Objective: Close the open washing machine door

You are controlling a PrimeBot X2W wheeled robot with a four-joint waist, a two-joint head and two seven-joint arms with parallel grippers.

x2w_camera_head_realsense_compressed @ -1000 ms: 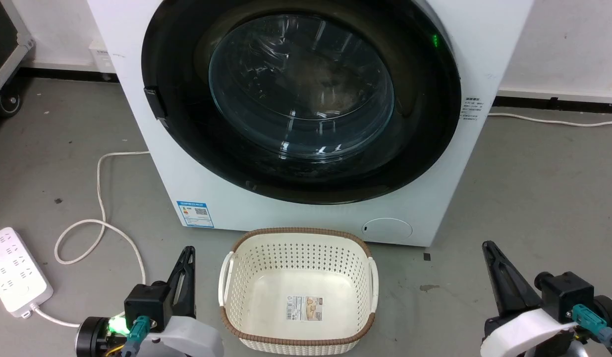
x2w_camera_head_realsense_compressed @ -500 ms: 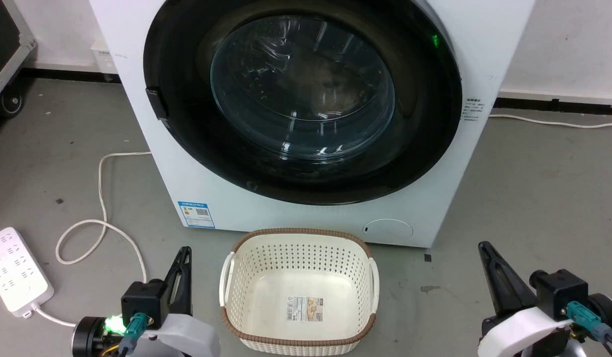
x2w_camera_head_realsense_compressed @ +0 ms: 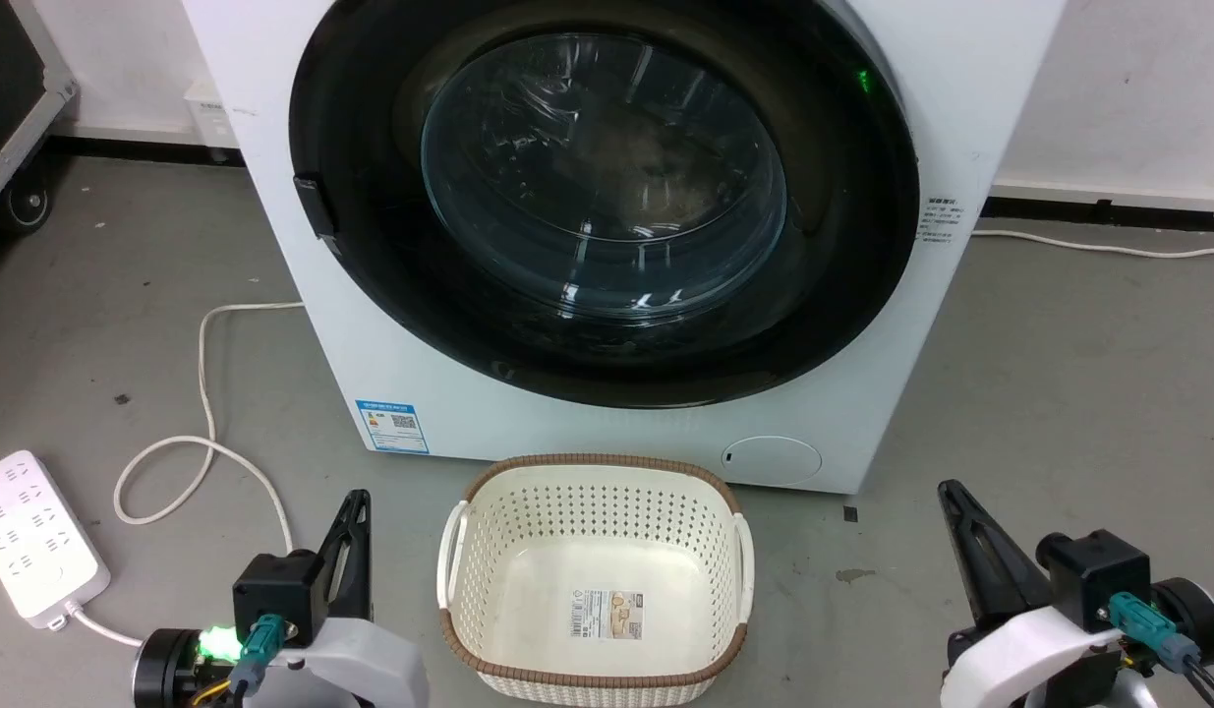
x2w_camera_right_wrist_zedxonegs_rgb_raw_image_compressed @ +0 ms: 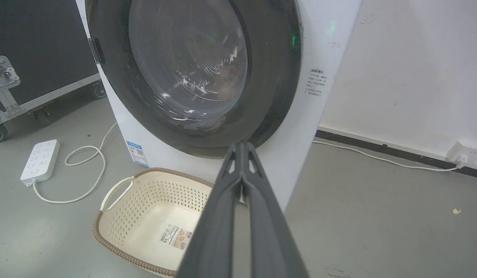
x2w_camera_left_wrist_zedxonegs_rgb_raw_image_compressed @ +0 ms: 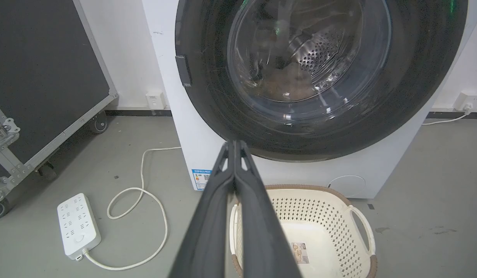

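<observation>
Low beside basket (x2w_camera_head_realsense_compressed: 595,460), L gripper (x2w_camera_head_realsense_compressed: 356,500) & R gripper (x2w_camera_head_realsense_compressed: 949,489) w/ fingers pinched together, empty, tips toward washing machine door (x2w_camera_head_realsense_compressed: 604,187)

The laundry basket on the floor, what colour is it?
The basket is cream with small holes and a brown braided rim, clearest in the head view.

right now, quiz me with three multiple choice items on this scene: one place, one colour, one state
1. Where is the basket? A) on the floor before the washer B) atop the washer C) inside the drum
2. The power strip is: A) black B) white C) red
3. The left end effector is: A) wide open B) shut on the basket C) shut, empty

Key: 1 A, it sits below the door; 2 B, white casing; 3 C, its fingers press together, nothing between.
</observation>
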